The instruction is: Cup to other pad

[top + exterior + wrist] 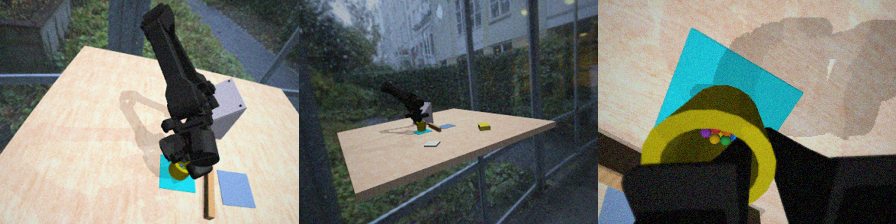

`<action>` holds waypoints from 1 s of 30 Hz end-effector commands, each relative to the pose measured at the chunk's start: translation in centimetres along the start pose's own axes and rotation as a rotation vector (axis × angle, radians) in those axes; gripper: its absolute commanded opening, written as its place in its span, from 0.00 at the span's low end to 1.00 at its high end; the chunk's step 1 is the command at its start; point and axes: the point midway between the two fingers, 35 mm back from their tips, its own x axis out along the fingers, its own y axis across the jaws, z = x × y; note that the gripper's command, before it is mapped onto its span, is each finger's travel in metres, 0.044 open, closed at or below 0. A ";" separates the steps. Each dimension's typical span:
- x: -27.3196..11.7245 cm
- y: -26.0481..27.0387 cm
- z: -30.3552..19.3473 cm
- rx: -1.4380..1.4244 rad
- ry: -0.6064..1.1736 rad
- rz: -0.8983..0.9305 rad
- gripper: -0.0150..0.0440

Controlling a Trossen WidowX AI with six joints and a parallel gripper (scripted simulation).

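The yellow cup (177, 174) (421, 126) (723, 97) is upright or nearly so at the cyan pad (165, 184) (428, 131) (693, 65). Its base looks to be on the pad or barely above it; the contact is too small to tell. Several coloured marbles (182, 166) (715, 137) lie inside the cup. My gripper (188, 164) (420, 121) (757, 133) is shut on the cup's wall, one finger inside the rim and one outside. The blue pad (236, 189) (448, 126) (614, 207) carries nothing.
A wooden bar (209, 196) (434, 127) (618, 150) lies between the two pads. A grey box (229, 100) (429, 112) stands behind the arm. A yellow block (484, 126) and a pale flat tile (432, 144) lie elsewhere on the table.
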 end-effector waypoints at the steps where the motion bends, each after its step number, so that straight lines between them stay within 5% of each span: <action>1: 0.0 0.0 0.0 0.001 0.000 0.000 0.43; 3: 0.0 0.0 0.0 0.001 0.000 0.000 0.50; 30: -2.1 0.2 -0.1 -0.002 0.003 0.001 0.50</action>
